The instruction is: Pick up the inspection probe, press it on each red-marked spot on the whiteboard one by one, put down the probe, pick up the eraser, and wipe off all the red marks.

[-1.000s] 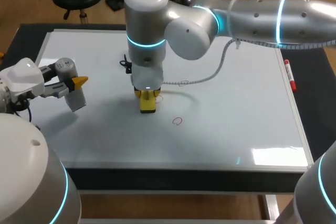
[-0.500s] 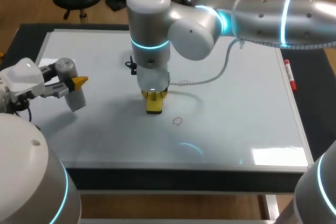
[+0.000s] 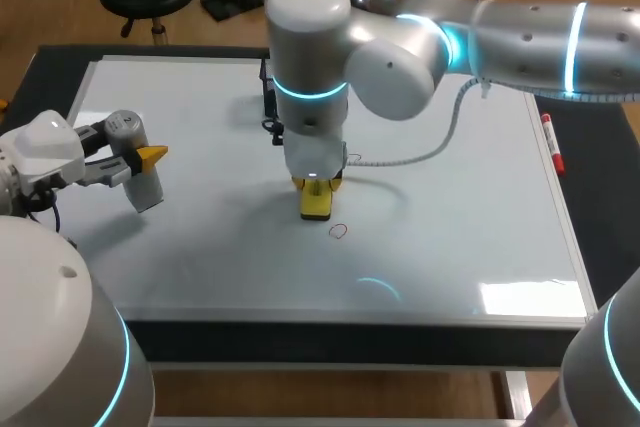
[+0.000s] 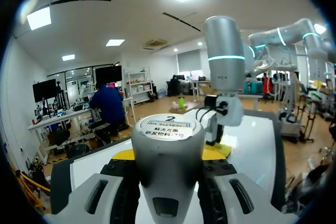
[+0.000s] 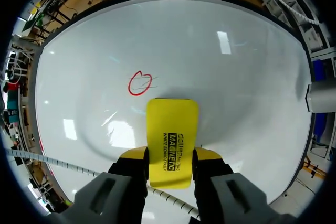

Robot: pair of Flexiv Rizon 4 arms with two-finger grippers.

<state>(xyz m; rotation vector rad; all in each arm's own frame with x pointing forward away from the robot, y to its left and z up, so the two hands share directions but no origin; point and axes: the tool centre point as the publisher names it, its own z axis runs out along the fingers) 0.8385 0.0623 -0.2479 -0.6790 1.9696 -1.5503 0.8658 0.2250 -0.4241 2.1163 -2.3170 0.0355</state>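
Whiteboard (image 3: 470, 217) covers most of the table, and the two red marks (image 3: 338, 231) I can make out lie on it unwiped, one near its middle and one farther back by the hose. My right arm (image 3: 400, 57) reaches in past the middle and stands its wrist over the board. Its right gripper (image 3: 316, 187) points straight down, jaws closed part-way on the yellow eraser (image 3: 316, 204) and pinching the two long sides. The left gripper (image 3: 140, 159) is parked well apart at the board's left side. It is closed round the grey inspection probe (image 3: 147, 190), which hangs tilted above the surface and has not been put down. From the right wrist, the eraser (image 5: 171, 140) runs lengthwise out from between the fingers, its far end toward the board. I cannot tell whether it touches yet. The nearer red mark (image 5: 139, 83) sits just beyond that end and off to one side, clear of it. Seen from the head camera, it is slightly nearer me and to my right. I judge the wipe needs a short slide that way, and the right arm is much the nearer.
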